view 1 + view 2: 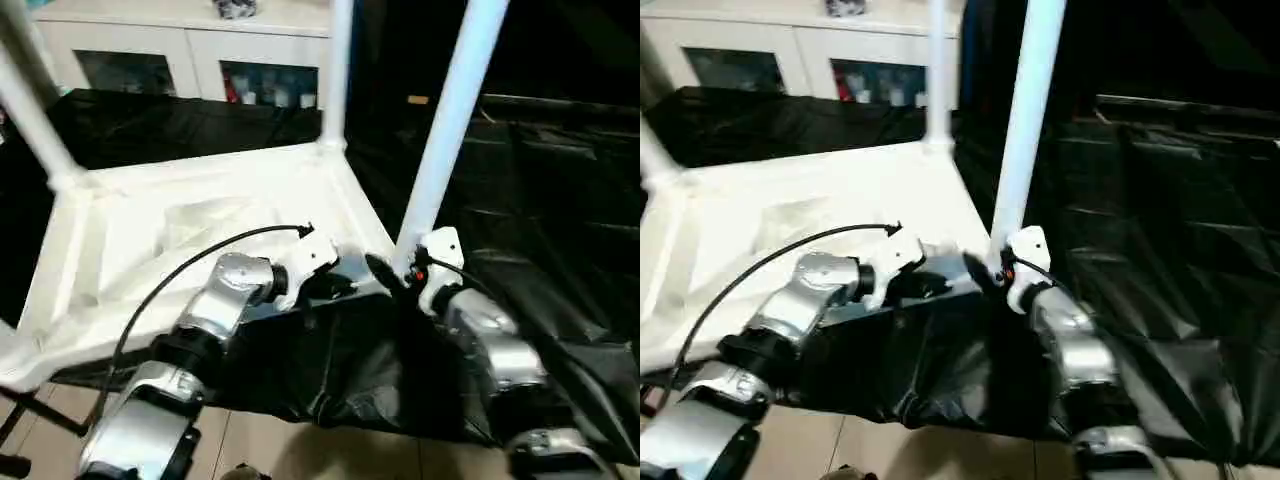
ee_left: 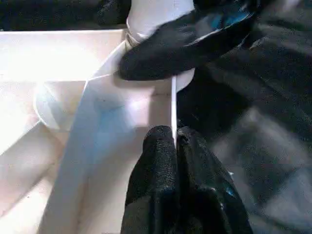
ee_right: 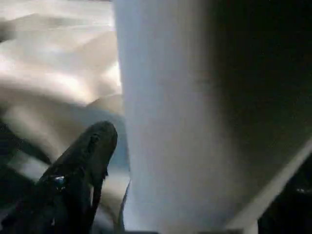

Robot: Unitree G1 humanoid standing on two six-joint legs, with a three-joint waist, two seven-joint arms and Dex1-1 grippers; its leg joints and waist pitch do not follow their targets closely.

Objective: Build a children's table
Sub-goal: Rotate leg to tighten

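The children's table lies upside down, its white ribbed top (image 1: pixel 200 200) resting on black sheeting. Three white legs stand up from its corners: one at the near right (image 1: pixel 450 120), one at the far right (image 1: pixel 337 70), one at the left (image 1: pixel 35 110). My left gripper (image 2: pixel 174 141) is shut on the top's thin near rim, close to the near-right corner. My right gripper (image 1: pixel 395 272) sits at the foot of the near-right leg (image 3: pixel 185 122). It is open, with one black finger (image 3: pixel 87 156) standing a little off the leg's side.
A white cabinet with glass doors (image 1: pixel 190 60) stands behind the table. Black sheeting (image 1: pixel 530 200) covers the work surface and hangs over its near edge. Pale tiled floor (image 1: pixel 300 450) shows below, with a dark stand foot (image 1: pixel 30 420) at the lower left.
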